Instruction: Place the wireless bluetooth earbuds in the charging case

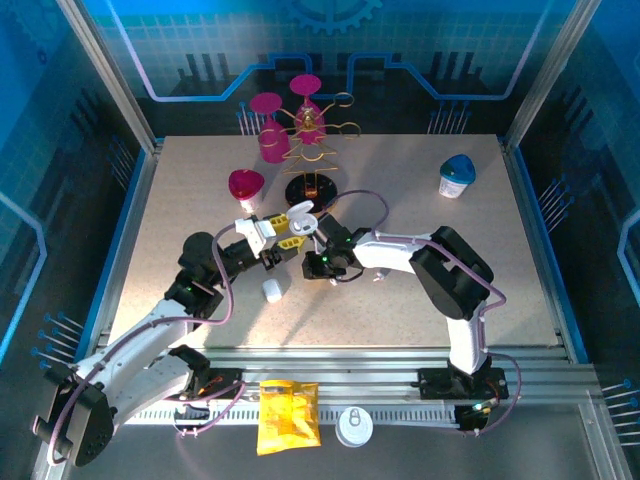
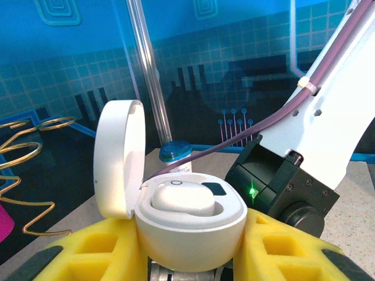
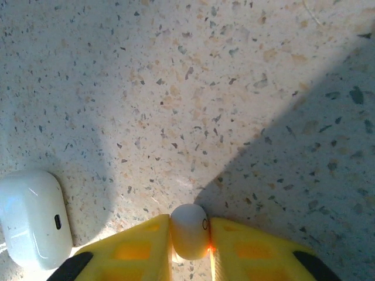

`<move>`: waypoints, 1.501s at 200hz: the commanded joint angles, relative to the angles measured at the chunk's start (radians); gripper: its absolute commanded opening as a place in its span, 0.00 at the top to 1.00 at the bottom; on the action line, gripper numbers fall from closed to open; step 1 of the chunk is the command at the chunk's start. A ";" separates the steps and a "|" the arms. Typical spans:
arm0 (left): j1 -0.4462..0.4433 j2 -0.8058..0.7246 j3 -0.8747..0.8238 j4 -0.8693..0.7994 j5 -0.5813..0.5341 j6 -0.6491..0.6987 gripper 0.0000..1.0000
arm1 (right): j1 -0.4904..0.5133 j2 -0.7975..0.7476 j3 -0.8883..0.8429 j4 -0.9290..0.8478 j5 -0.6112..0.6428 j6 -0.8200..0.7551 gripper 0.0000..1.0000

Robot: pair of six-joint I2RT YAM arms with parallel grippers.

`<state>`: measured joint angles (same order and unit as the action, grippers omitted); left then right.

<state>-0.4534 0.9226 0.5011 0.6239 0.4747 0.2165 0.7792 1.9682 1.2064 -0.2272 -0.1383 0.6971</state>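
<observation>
Nearest, a shut spare case [image 3: 29, 216] lies on the surface [image 3: 205, 88]. Beyond it, the left fingers [image 2: 94, 252] clamp the open charging case [image 2: 193, 225]; the right fingers [image 3: 135, 252] pinch an earbud [image 3: 189, 231] at their very tips, so it could twist or drop before seating.

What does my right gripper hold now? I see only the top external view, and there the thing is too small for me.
Observer: In the right wrist view the right gripper is shut on one small white earbud.
Operator: Is the charging case open?
Observer: Yes. The left wrist view shows the left gripper holding the charging case, its lid raised on the left side.
Operator: And what lies near the right gripper?
Observer: A second case, lying flat on the table, with its charging port showing.
</observation>
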 commanded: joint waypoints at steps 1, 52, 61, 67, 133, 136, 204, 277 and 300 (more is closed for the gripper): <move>0.002 -0.020 -0.012 0.007 -0.007 0.006 0.64 | -0.002 0.042 0.013 -0.002 0.006 -0.005 0.83; 0.003 -0.027 -0.018 -0.001 -0.017 0.012 0.64 | -0.003 -0.096 -0.077 0.016 0.072 -0.034 0.84; 0.002 -0.025 -0.018 -0.003 -0.018 0.013 0.64 | -0.003 -0.144 -0.100 0.012 0.099 -0.051 0.84; 0.002 -0.023 -0.018 -0.004 -0.020 0.013 0.64 | -0.003 -0.178 -0.113 0.007 0.124 -0.066 0.84; 0.003 -0.004 -0.004 -0.032 0.006 -0.022 0.64 | -0.011 -0.597 -0.202 -0.051 0.304 -0.333 0.84; 0.002 -0.004 -0.003 -0.038 0.008 -0.024 0.64 | -0.012 -0.617 -0.201 -0.053 0.307 -0.347 0.84; 0.003 0.013 0.018 -0.076 0.030 -0.047 0.64 | -0.001 -0.821 -0.094 -0.072 0.166 -0.568 0.88; 0.002 0.015 0.066 -0.179 0.102 -0.057 0.64 | 0.045 -0.731 -0.005 -0.069 0.076 -0.676 0.88; 0.003 0.009 0.065 -0.188 0.108 -0.059 0.64 | 0.042 -0.712 -0.004 -0.069 0.069 -0.678 0.88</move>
<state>-0.4534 0.9371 0.5346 0.4561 0.5400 0.1814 0.8131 1.2350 1.1755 -0.2863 -0.0418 0.0502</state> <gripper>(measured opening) 0.362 0.125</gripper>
